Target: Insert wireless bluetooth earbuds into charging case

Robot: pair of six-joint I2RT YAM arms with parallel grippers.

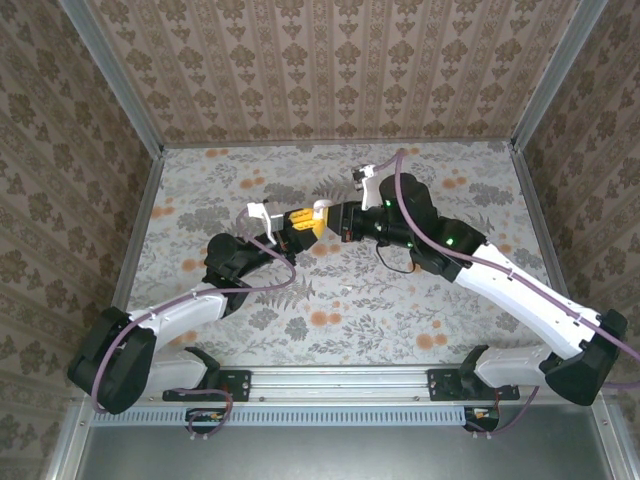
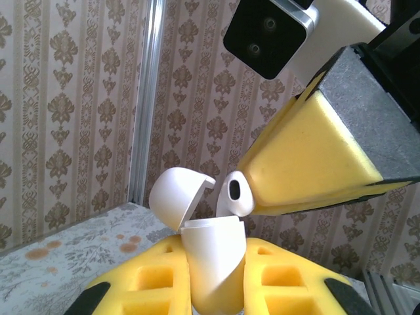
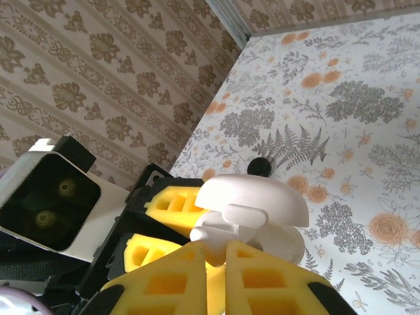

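Left wrist view records the insertion step in hand; the left gripper (image 2: 213, 285) is clamped tight on the charging case (image 2: 211, 252), held upright clear of the table with its lid (image 2: 176, 195) hinged back; the right gripper (image 3: 222, 254) has its jaws drawn to a narrow gap, pinching an earbud (image 2: 235, 193), white with a dark oval opening, tilted just beside the open rim; contact cannot be determined. Judgement: the next move calls for lowering the earbud, correctly turned, into its well, then easing the jaws apart without dragging it out. Right wrist view shows a small dark round object (image 3: 260, 166) at the edge of the lid; identity undetermined. No brand, label or legible writing found on any surface.
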